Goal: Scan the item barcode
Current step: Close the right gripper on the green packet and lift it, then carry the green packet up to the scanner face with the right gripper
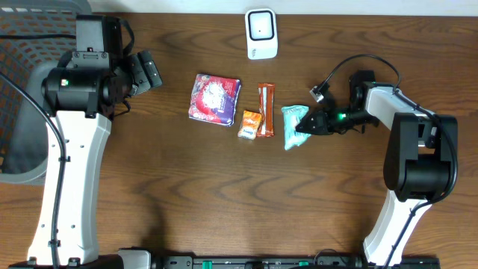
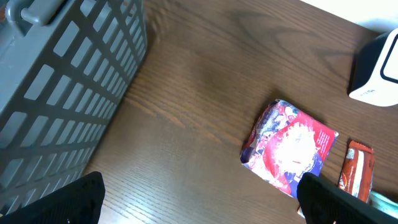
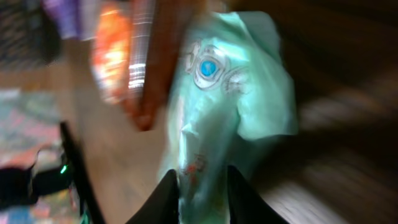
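Currently at the right fingers (image 3: 202, 202): teal pouch (image 3: 230, 93), low over or on the bench (image 1: 187, 194), just beside an orange bar (image 1: 266, 110) and well apart from the scanner (image 1: 261, 33).
Right fingers: narrowly apart with the pouch's end between them; gripping or loose, I cannot tell.
Left fingers (image 2: 202, 196): wide apart, empty.
Handling: probably light, limp, slick film; a sealed edge looks the safest hold.
Hard to see: wrist view is blurred; no barcode is legible; contact with the bench is unclear.

You're at a robot lab bench staged like a shop checkout: dark wooden table (image 1: 224, 194), white barcode scanner (image 1: 261, 33) top centre, snack packets (image 1: 214, 98) mid-frame, grey basket (image 1: 22, 90) at the left edge.
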